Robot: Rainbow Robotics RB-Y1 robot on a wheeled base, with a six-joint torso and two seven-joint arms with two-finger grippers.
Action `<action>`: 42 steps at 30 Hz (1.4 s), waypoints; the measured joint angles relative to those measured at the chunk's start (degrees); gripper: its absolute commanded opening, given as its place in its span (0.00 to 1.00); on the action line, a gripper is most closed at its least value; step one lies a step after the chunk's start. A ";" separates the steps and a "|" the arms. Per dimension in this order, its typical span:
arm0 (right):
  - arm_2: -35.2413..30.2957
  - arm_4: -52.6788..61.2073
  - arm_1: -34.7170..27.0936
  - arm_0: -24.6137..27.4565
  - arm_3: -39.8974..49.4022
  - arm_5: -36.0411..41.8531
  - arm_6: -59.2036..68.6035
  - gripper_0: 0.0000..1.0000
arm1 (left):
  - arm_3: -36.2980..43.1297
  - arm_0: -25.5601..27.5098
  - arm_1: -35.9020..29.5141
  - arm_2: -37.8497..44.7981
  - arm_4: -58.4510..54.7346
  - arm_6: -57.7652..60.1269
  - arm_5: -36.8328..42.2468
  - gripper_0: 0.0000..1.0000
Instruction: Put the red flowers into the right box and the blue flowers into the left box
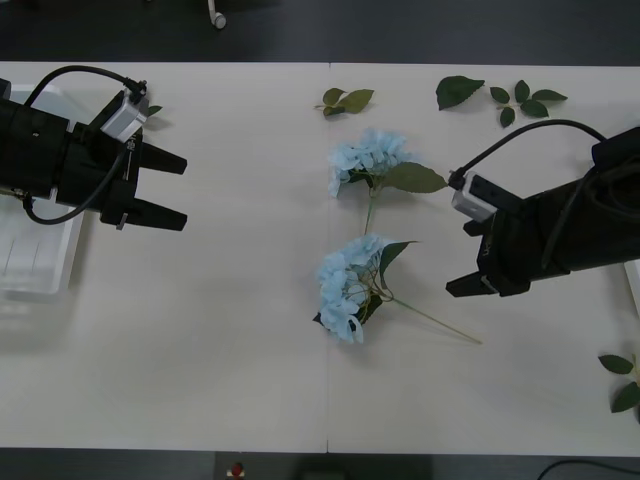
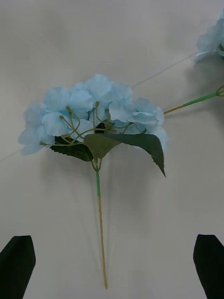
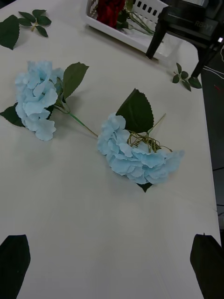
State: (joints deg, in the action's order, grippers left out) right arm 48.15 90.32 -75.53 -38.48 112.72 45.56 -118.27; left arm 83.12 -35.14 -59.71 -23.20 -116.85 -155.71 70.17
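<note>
now the right hand (image 1: 470,262) is hovering wide open and empty by the nearer of the blue flowers (image 1: 347,285); the left hand (image 1: 172,190) is waiting open, empty, beside the left box (image 1: 40,275).

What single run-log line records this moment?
left gripper: open, by left box | right gripper: open, by near blue flower stem | two blue flowers on table | red flowers boxed
</note>
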 measured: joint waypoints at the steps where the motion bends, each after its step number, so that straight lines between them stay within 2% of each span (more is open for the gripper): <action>1: 0.09 -0.45 0.60 0.03 -0.02 0.61 0.00 0.99 | 0.00 0.00 0.00 0.00 0.00 0.00 0.00 1.00; 12: 2.74 -9.98 6.13 0.03 -1.41 7.69 0.67 0.99 | 0.00 0.00 0.00 0.00 0.00 0.00 0.00 1.00; 22: 2.73 -19.91 10.93 0.03 -1.59 14.45 10.62 0.98 | 0.00 0.00 0.00 0.00 0.00 0.00 0.00 1.00; 42: 7.68 -32.60 22.73 0.02 -10.63 14.86 12.90 0.98 | 0.00 0.00 0.00 0.00 0.00 0.00 0.00 1.00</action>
State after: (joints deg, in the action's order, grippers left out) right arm 55.82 57.72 -52.80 -38.46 102.09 60.42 -105.37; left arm 83.12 -35.14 -59.71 -23.20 -116.85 -155.71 70.17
